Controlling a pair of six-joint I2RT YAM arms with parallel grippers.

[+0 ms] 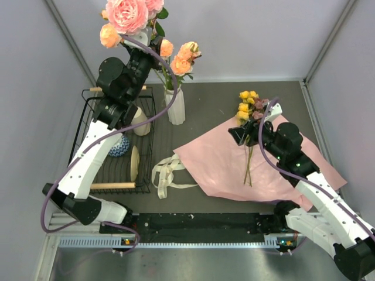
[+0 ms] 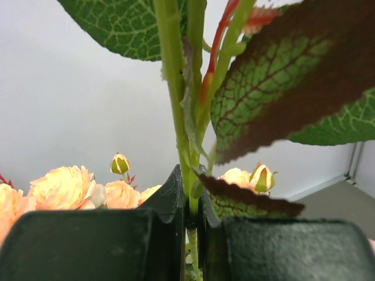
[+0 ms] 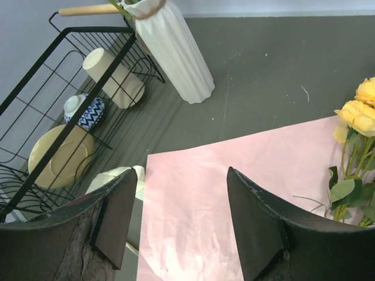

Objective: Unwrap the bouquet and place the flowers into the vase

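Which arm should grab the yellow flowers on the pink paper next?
Probably right: the right gripper is open beside the yellow flowers; the left gripper is shut on a rose stem by the vase.

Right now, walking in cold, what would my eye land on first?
Probably the big pink and peach roses held high at the back left, a green stem pinched in the left end effector near the tall white ribbed vase. Next, the pink paper wrap spread flat at right, yellow and mauve roses lying on it by the open right end effector.
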